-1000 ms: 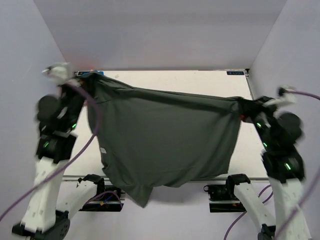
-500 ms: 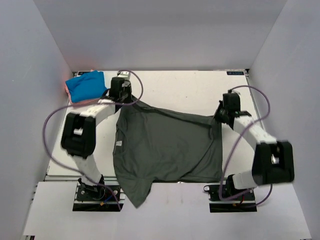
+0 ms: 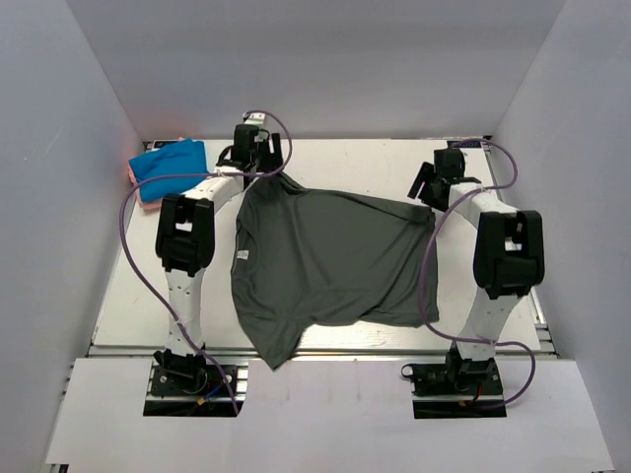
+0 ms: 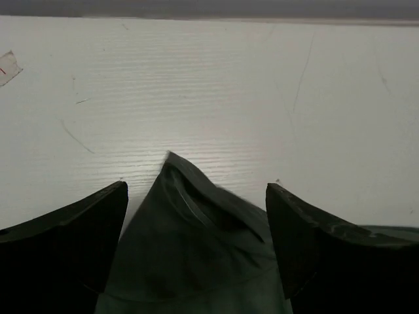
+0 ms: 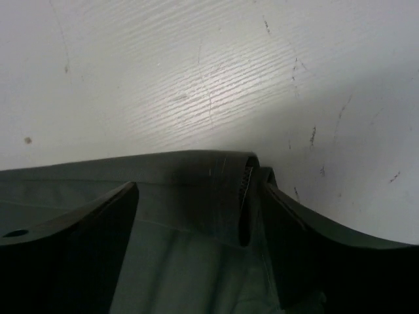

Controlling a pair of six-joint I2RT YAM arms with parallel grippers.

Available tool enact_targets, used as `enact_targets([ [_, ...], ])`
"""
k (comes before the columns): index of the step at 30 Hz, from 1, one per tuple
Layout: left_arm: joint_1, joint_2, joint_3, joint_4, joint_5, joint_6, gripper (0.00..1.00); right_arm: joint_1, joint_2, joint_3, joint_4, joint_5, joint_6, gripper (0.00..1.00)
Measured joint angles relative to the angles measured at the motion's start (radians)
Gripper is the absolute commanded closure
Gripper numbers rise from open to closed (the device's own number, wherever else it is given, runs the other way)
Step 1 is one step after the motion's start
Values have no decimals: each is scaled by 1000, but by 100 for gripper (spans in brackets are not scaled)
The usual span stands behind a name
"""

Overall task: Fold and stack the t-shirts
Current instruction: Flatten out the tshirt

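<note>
A large dark grey-green t-shirt (image 3: 325, 261) lies spread on the white table (image 3: 355, 163), its small white neck label (image 3: 240, 255) on the left. Its near left sleeve hangs over the table's front edge. A bright blue folded t-shirt (image 3: 170, 168) rests on a salmon-pink one (image 3: 132, 174) at the far left corner. My left gripper (image 3: 264, 169) is open over the big shirt's far left corner (image 4: 196, 216), which lies loose between the fingers (image 4: 72, 235). My right gripper (image 3: 431, 192) is open too. The far right corner (image 5: 196, 190) lies slack between its fingers (image 5: 314, 255).
Grey walls close in the table on the left, the back and the right. Purple cables (image 3: 133, 266) loop off both arms. A scrap of tape (image 4: 8, 67) is stuck to the table, far left in the left wrist view.
The big shirt, held stretched in the air a second ago, came down flat onto the table. Both grippers moved to the far side and opened, letting go of its corners.
</note>
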Motion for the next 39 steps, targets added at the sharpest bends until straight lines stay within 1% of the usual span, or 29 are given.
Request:
enact_targets([
  [1,2,14,29,-10,-1,-4,0,-5,19,24,-10,0,-1,12],
  [2,5,26,52,-22,-4,-11,0,-8,33,43,-24,0,0,10],
  [5,15,30,65,-50,-13,-29,0,-14,35,64,-50,-1,-5,10],
  [7,22,14,39,-59,-20,-45,0,-16,11,51,-60,-6,-11,10],
  [9,26,-33,-36,-54,-21,-62,0,-18,-31,12,-61,-24,-18,11],
  [13,35,-200,-237,-46,22,-83,0,-18,-129,-85,-63,-69,-22,16],
  [14,34,-241,-277,-41,35,-85,0,-18,-138,-99,-62,-81,-24,16],
  [16,27,-319,-355,-24,75,-92,0,-17,-139,-114,-62,-107,-27,20],
  [18,18,-373,-415,-6,127,-98,0,-18,-136,-129,-63,-131,-33,24],
  [19,16,-389,-444,8,153,-100,0,-18,-135,-131,-64,-146,-37,24],
  [24,1,-393,-564,32,250,-107,0,-18,-99,-129,-36,-212,-44,25],
  [28,-3,-388,-632,34,294,-111,0,-18,-44,-129,-24,-253,-45,26],
  [39,-7,-380,-665,77,320,-126,0,-18,-22,-143,32,-292,-34,26],
])
